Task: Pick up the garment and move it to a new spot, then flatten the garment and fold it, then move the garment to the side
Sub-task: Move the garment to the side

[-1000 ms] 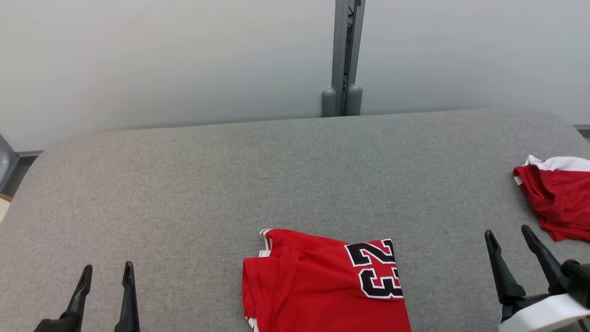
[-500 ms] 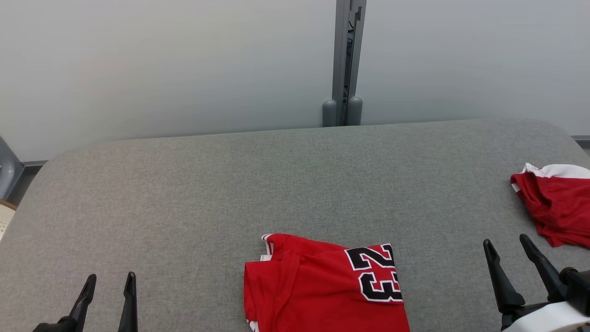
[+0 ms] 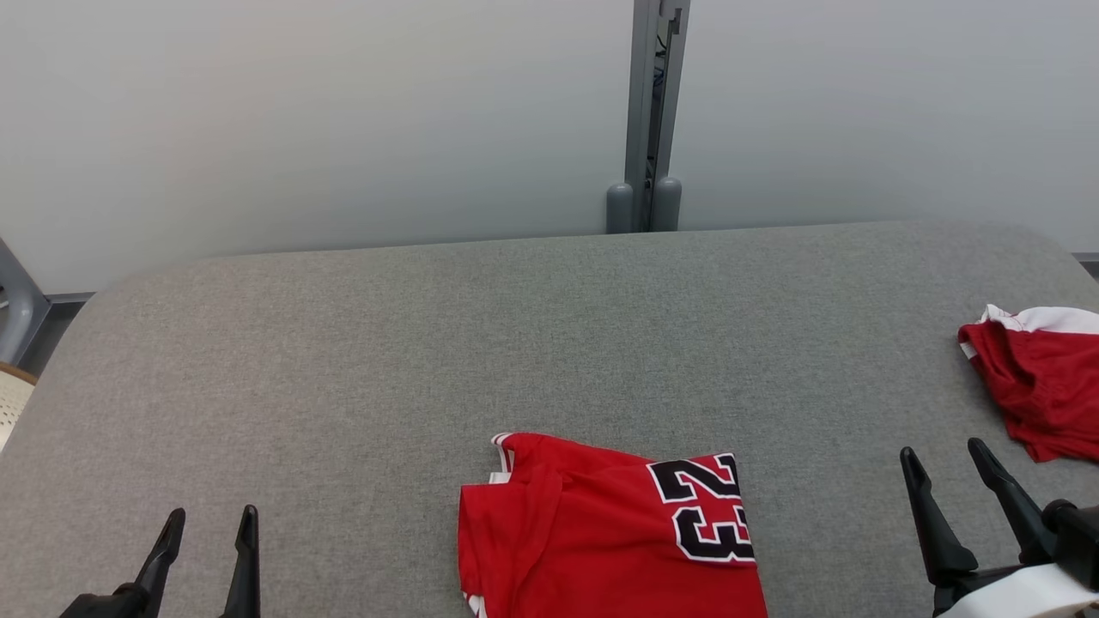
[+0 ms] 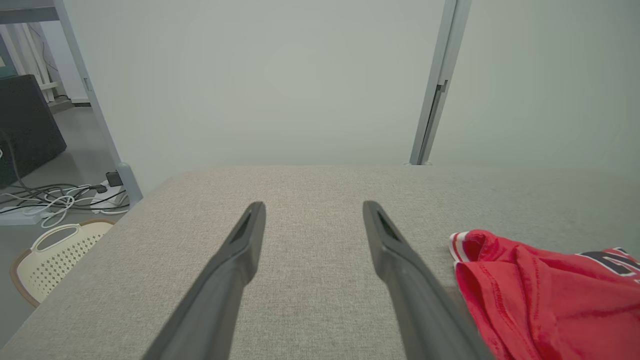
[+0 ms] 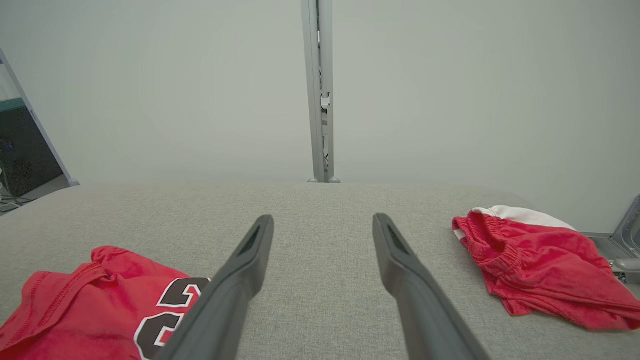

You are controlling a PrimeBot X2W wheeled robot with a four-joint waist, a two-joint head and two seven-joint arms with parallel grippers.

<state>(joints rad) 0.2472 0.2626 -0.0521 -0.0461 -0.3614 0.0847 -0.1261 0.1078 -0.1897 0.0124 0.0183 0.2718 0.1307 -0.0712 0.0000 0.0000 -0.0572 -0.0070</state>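
The red garment [image 3: 592, 532] lies on the grey counter [image 3: 515, 326], at the near edge and slightly right of centre in the head view. It is folded into a compact, roughly rectangular shape. The black number 23, outlined in white, faces up at its far right corner. White trim shows at its far left corner. The near part of the garment runs past the bottom edge of the head view.

The left end effector [image 3: 213, 513] is at the lower left, well apart from the garment. Its two fingers are spread wide and hold nothing. In the left wrist view the garment lies to the right of the fingers, clear of them.

The right end effector [image 3: 941, 449] is at the lower right, between the red garment and a second garment [image 3: 1039, 386]. Its fingers are likewise spread wide and empty.

The second garment is red with a white band. It lies crumpled at the right edge of the counter, apart from the right end effector.

A pale wall with a grey vertical post [image 3: 650, 112] stands behind the counter. A cream perforated basket [image 4: 55, 250] and loose cables [image 4: 50, 200] sit on the floor beyond the counter's left end.
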